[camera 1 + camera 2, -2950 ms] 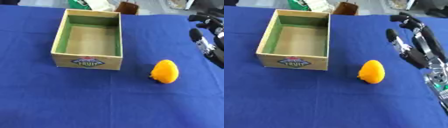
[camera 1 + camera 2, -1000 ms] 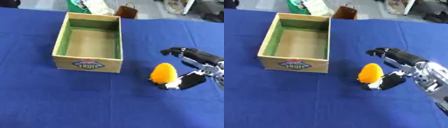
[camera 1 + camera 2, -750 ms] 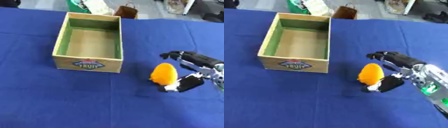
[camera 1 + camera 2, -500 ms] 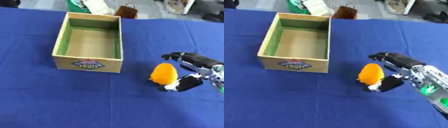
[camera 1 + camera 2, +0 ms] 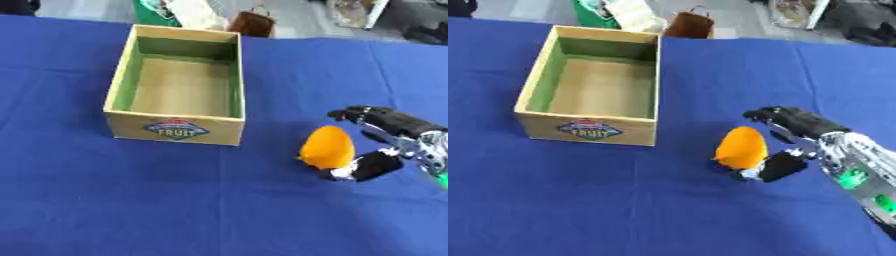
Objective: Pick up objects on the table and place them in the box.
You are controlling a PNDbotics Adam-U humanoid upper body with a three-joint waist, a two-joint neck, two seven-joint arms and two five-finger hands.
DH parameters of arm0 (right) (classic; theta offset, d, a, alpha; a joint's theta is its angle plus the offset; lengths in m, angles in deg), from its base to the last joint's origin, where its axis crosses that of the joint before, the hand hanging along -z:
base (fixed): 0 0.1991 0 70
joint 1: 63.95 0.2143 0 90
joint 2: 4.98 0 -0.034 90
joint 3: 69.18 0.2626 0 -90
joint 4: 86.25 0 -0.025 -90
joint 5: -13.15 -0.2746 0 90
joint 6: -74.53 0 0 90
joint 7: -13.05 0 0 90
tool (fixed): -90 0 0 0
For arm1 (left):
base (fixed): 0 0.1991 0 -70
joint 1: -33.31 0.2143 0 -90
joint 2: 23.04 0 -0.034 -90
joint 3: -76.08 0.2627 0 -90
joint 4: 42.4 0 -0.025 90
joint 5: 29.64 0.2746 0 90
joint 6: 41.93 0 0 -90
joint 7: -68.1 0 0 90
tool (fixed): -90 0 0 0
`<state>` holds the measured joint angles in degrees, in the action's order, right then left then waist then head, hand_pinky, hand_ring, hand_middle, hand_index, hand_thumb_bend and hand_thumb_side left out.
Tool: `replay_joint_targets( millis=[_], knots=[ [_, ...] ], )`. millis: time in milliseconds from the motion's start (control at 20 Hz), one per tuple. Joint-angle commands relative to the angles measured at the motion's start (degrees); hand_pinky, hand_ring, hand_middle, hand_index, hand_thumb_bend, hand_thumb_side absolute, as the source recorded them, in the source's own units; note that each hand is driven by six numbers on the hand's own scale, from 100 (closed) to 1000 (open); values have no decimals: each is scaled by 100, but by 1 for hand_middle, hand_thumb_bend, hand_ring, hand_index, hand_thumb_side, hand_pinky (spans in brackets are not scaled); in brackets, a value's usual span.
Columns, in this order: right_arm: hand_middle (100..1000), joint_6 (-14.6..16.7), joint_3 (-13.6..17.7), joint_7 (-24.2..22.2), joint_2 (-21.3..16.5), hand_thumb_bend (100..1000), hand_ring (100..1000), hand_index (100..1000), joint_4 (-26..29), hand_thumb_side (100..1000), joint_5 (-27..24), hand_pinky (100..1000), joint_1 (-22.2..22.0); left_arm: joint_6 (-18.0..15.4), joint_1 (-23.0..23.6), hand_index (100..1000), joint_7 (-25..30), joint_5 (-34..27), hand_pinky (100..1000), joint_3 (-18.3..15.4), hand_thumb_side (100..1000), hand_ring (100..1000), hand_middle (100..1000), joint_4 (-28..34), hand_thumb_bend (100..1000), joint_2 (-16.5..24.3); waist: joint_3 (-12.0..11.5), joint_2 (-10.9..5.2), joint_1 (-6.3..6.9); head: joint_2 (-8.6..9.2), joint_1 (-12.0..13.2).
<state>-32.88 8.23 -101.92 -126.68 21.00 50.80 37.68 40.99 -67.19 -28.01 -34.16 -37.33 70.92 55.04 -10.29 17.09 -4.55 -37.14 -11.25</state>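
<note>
1. One right hand [image 5: 802, 142] is the nearest working thing, at about 4 o'clock from the middle of the table. Its thumb lies low against the near right base of the orange object [image 5: 741, 146], and its fingers [image 5: 785, 117] reach over the far side, a little apart from it. The fingers are wide and only half curled, so I judge the grip is being formed and is not closed yet.
2. The orange object is rounded, like a fruit, and stands on the blue tablecloth [image 5: 131, 200]. It is not lifted. It sits between thumb and fingers, probably so that both can press it from opposite sides.
3. At 10 o'clock from the object, the wooden box [image 5: 179, 129] stands open and shows nothing inside. A label is on its near wall. The object is just beside the near right corner of the box, so the carry should be short.
4. At 12 o'clock, beyond the far table edge, a green bag [image 5: 162, 11] and a brown bag [image 5: 251, 24] stand, outside the work.
5. The left hand shows in no view.
</note>
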Motion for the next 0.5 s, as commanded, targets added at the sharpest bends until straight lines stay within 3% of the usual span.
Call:
replay_joint_targets(
  millis=[50, 300, 500],
  knots=[
    [750, 27, 20, -5, -104, 502, 1000, 933, -60, 576, 46, 884, 91, -15, -26, 539, 21, -33, 469, 10, 789, 353, 459, 127, 100, 82, -11, -86, 19, 69, -16],
    [554, -43, 11, 270, -57, 291, 1000, 780, -125, 559, -113, 841, 136, -20, -29, 539, 9, -40, 470, 4, 790, 353, 459, 127, 100, 84, -22, -104, 19, 80, -14],
    [498, -116, 25, 653, -31, 118, 967, 668, -121, 519, -384, 815, 127, -14, -29, 539, 5, -41, 469, 1, 790, 353, 459, 127, 100, 84, -19, -119, 14, 85, -6]
  ],
)
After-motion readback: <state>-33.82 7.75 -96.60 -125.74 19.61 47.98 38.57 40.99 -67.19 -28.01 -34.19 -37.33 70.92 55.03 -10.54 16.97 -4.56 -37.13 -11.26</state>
